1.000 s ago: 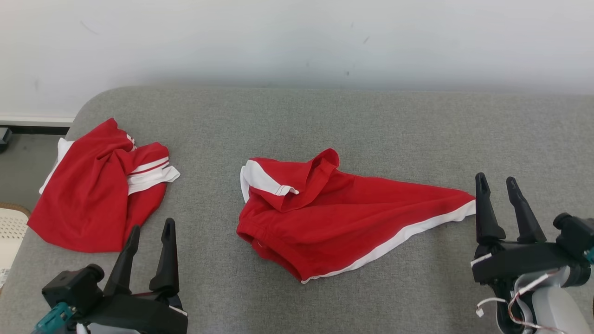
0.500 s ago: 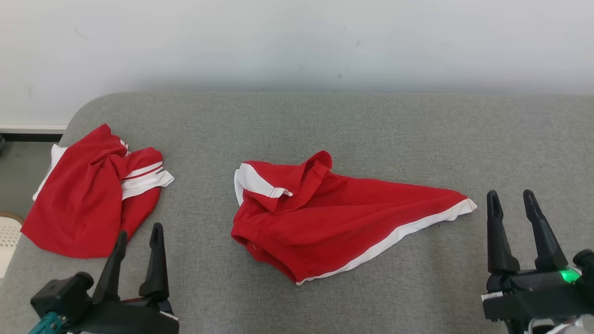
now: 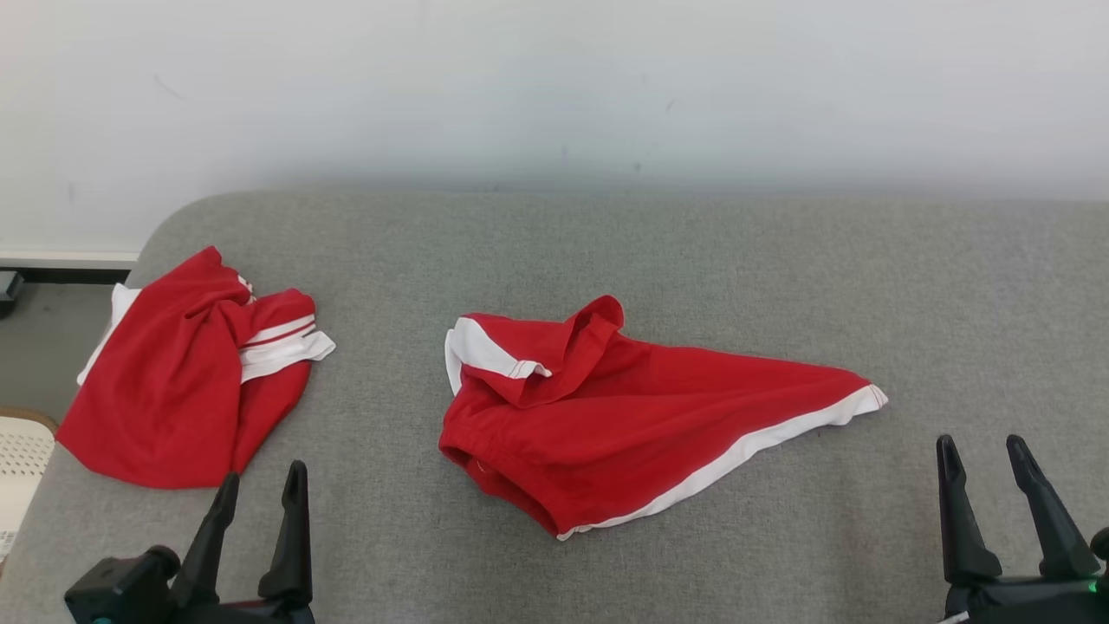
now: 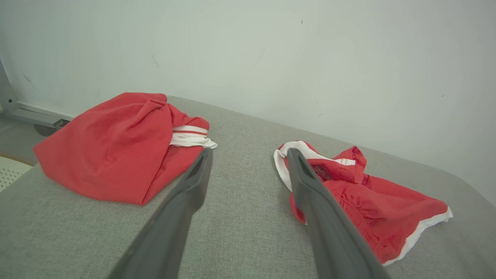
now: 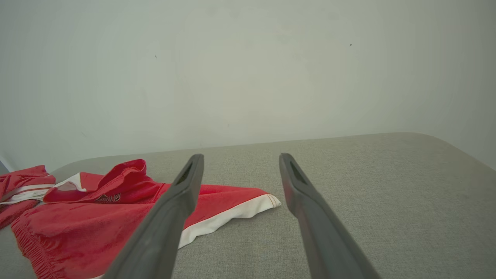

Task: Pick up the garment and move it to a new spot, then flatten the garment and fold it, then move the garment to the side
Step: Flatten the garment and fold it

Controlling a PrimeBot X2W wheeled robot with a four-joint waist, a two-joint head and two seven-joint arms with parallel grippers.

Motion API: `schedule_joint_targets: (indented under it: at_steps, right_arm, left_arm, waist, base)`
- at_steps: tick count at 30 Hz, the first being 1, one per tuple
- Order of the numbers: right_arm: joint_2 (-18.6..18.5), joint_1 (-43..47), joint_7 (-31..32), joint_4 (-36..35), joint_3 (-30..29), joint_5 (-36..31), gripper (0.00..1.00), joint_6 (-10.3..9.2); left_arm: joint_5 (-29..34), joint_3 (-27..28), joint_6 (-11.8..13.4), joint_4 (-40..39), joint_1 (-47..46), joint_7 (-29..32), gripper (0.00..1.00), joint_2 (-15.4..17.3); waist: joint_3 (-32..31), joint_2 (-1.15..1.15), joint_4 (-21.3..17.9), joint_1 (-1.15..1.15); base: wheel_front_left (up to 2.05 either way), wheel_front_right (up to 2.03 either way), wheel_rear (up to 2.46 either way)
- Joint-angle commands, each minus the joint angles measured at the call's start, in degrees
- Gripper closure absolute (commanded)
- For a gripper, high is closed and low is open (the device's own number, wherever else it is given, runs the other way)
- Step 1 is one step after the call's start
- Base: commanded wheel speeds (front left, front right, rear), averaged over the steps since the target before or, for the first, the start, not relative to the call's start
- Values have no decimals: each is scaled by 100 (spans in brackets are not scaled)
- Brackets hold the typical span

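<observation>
Grippers spread and empty, both low at the front of the table [image 3: 606, 251]. Your left gripper [image 3: 263, 472] points past the near edge of a red heap [image 3: 165, 390] without touching it. Your right gripper [image 3: 980, 442] stands near the white-trimmed tip of the shorts [image 3: 624, 425], apart from it.

The shorts lie crumpled mid-table between the two grippers, with one flap turned over at the top left and the white band running along the near edge. They appear to be the garment to move.

Risks, as judged:
- The heap is the same red and white, so you may seize the wrong cloth.
- A pinch on the top layer alone would lift the shorts bunched, and the turned flap could stay trapped when you flatten them.
- The heap overhangs the left edge above a basket [image 3: 19, 451], so a brush from your left arm could drag it off.

Count: two grippers, two fingers each; two red garments; one table; one basket.
</observation>
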Motion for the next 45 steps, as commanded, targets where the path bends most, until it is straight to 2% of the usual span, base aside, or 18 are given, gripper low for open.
schedule_joint_targets:
  at_steps: [1,14,34,45]
  right_arm:
    - [-21,68,19,-32,-25,-58,0,18]
    - [-22,712,327,69,-128,-57,0,18]
    - [-22,707,370,147,-118,-6,0,18]
    - [-22,663,373,148,-145,33,0,18]
  left_arm:
    - [-30,5,-13,-17,84,5,0,45]
    - [-108,-256,-3,-46,399,340,0,145]
    - [-190,-415,-93,-121,365,649,0,244]
    - [-233,-399,-106,-135,285,629,0,229]
  waist:
    - [-84,0,54,0]
    - [-557,0,257,0]
    - [-575,0,250,0]
    - [-518,0,247,0]
  base:
    - [0,0,0]
    - [0,0,0]
    - [0,0,0]
    - [0,0,0]
